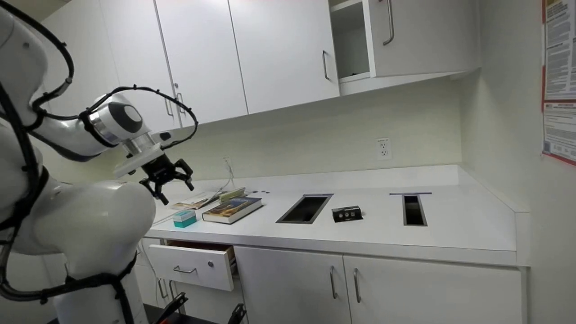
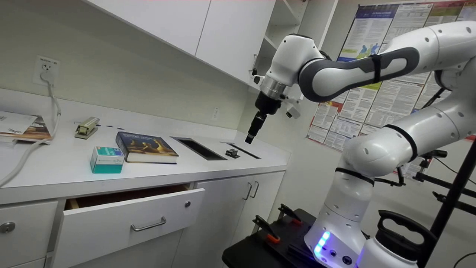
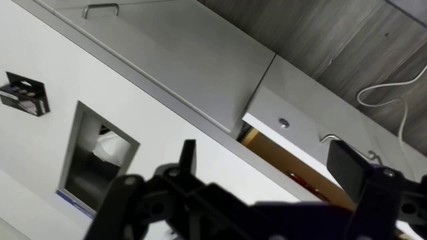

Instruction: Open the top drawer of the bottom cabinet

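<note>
The top drawer shows in both exterior views [image 1: 193, 266] [image 2: 126, 225] and the wrist view [image 3: 293, 128]. It stands partly pulled out of the bottom cabinet [image 1: 292, 288], which also shows in an exterior view [image 2: 212, 219]. Its front is flat white with a silver bar handle [image 2: 148, 226] and a round lock. Brown wood and a red item show inside it in the wrist view. My gripper [image 1: 179, 194] is open and empty, its fingers wide apart in the wrist view [image 3: 263, 143]. It hangs in the air above the countertop [image 1: 468, 225], apart from the drawer and handle.
A book [image 2: 148, 147], a teal-and-white box [image 2: 107, 160], a stapler [image 2: 87, 127] and a small black box [image 1: 347, 214] lie on the countertop. The countertop has two cut-out openings [image 1: 307, 209] [image 1: 414, 210]. A wall cupboard door [image 1: 425, 40] stands open above. A white cord [image 2: 55, 108] runs down from an outlet.
</note>
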You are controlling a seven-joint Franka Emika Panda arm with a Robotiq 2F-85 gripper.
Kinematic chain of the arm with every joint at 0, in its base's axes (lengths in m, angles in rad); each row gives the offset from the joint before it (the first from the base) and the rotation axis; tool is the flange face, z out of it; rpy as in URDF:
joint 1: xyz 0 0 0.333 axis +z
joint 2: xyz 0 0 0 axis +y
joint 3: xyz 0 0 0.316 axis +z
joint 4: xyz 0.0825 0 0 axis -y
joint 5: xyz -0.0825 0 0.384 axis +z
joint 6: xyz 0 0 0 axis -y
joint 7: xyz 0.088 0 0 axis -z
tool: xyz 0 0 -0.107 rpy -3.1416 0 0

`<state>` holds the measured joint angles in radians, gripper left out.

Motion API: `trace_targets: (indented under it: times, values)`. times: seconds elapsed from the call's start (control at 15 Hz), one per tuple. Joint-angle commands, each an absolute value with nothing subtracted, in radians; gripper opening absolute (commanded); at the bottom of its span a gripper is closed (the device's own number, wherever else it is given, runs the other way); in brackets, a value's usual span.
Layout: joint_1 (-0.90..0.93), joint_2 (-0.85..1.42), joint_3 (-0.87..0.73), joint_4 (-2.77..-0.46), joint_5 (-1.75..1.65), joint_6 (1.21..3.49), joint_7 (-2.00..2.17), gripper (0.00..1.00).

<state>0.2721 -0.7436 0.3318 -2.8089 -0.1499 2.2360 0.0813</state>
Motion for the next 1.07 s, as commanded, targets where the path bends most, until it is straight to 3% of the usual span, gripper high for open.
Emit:
trace_targets:
  times: [0.0,0.13,0.73,1.0]
  values:
    - [0.393,-0.623,0.414,-2.786,-0.111,2.293,0.087,1.00]
    - [0.458,-0.570,0.457,-2.770,-0.088,2.313,0.088,1.00]
    - [0.437,-0.622,0.423,-2.786,-0.112,2.280,0.096,1.00]
    - [0.451,-0.492,0.483,-2.706,-0.129,2.377,0.097,1.00]
